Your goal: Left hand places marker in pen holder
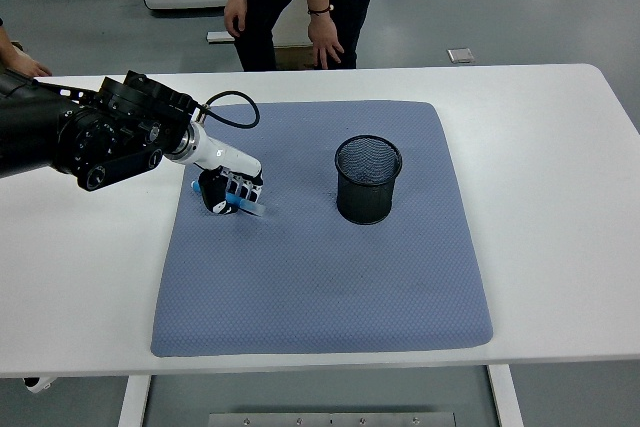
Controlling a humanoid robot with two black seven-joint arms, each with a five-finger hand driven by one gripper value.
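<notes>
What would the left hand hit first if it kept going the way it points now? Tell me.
The left hand, closed on the blue marker, points down and right across the blue mat. It would probably meet the mat itself first; the black mesh pen holder sits off that line, further right, though depth is unclear.

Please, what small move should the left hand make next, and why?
Probably lift straight up. The left hand is curled around the blue marker low on the blue mat, and the black mesh pen holder stands upright to its right, apart from it.
</notes>
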